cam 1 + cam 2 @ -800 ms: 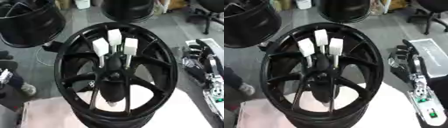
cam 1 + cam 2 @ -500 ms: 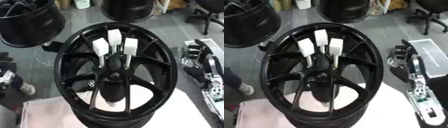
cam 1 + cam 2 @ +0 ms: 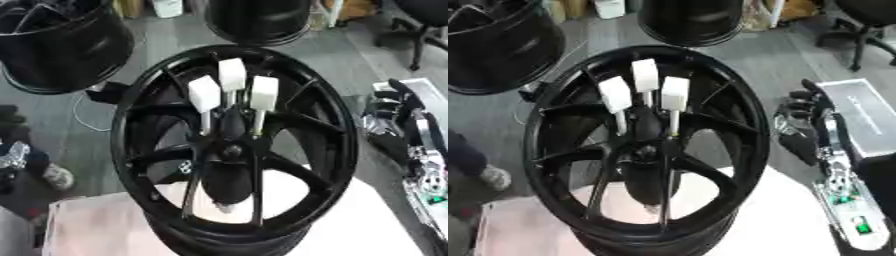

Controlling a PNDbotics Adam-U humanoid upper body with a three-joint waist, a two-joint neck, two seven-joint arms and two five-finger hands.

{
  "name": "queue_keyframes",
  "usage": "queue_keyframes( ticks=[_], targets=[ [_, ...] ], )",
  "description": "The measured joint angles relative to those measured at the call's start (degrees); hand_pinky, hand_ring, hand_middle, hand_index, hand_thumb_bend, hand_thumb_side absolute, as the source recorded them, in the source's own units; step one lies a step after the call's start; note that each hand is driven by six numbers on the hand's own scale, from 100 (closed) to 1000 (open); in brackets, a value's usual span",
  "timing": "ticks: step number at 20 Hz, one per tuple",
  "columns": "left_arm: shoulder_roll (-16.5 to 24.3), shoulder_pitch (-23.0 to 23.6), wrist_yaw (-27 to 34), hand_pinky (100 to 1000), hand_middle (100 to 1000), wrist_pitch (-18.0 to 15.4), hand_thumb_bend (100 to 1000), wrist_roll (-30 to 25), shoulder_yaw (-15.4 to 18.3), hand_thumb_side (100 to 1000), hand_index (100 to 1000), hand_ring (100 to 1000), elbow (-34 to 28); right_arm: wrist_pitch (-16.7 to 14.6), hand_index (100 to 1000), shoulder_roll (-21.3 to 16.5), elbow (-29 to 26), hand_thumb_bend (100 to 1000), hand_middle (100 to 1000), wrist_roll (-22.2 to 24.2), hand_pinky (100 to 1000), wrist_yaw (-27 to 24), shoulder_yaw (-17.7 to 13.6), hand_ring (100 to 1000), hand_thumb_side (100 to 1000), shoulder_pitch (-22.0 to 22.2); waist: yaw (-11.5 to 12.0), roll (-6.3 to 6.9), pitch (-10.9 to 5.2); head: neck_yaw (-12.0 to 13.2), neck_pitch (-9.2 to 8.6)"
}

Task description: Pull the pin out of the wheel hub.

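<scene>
A black spoked wheel hub (image 3: 230, 150) lies on a white-covered table (image 3: 367, 230), its face turned up. Three white pins with block-shaped heads stick out near its centre: a left pin (image 3: 203, 94), a middle pin (image 3: 232, 75) and a right pin (image 3: 263, 92). My right hand (image 3: 802, 125) hangs to the right of the rim, apart from it, with its fingers relaxed, pointing up and holding nothing. A black and silver part of my left hand (image 3: 13, 155) shows at the left edge, away from the wheel.
Two more black wheels stand on the floor behind, one at back left (image 3: 52, 45) and one at back centre (image 3: 262, 20). An office chair (image 3: 420, 20) is at the upper right. A silver case (image 3: 868, 120) lies right of my hand. A person's shoe (image 3: 54, 177) is at the lower left.
</scene>
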Motion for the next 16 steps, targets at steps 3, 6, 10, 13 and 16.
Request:
queue_keyframes(
  ticks=[3,6,10,13,16],
  targets=[
    [3.55,-2.76,-1.53,728,675,-1.13,244,-1.64,-2.29,306,804,687,-1.26,0.08,935,-0.04,0.02,100,739,0.08,724,0.0,0.23,729,192,0.03,-0.38,0.67,-0.7,0.14,0.09],
    [7.71,-6.79,-4.04,742,691,-2.84,281,-4.1,-6.23,345,813,697,-1.92,0.23,935,-0.23,0.25,100,738,0.23,723,0.01,0.3,728,194,0.59,-1.29,1.58,-1.43,0.11,0.56],
    [13.37,-12.34,-7.27,743,690,-5.98,348,-7.59,-12.01,385,816,689,0.64,0.31,936,-0.75,0.49,100,737,0.5,722,0.02,0.55,727,194,1.04,-1.97,2.05,-2.28,0.19,1.07],
    [17.78,-16.86,-7.48,743,690,-8.54,348,-10.39,-16.58,385,816,689,4.6,0.26,936,-1.05,0.73,100,737,0.73,722,0.02,0.7,727,194,1.29,-2.08,2.0,-2.39,0.17,1.24],
    [22.32,-20.01,-5.82,748,698,-9.91,353,-13.26,-20.34,380,818,697,7.59,0.25,942,-1.05,0.75,100,735,0.74,722,0.02,0.7,725,196,1.43,-1.98,1.61,-2.39,0.15,1.47]
  ],
)
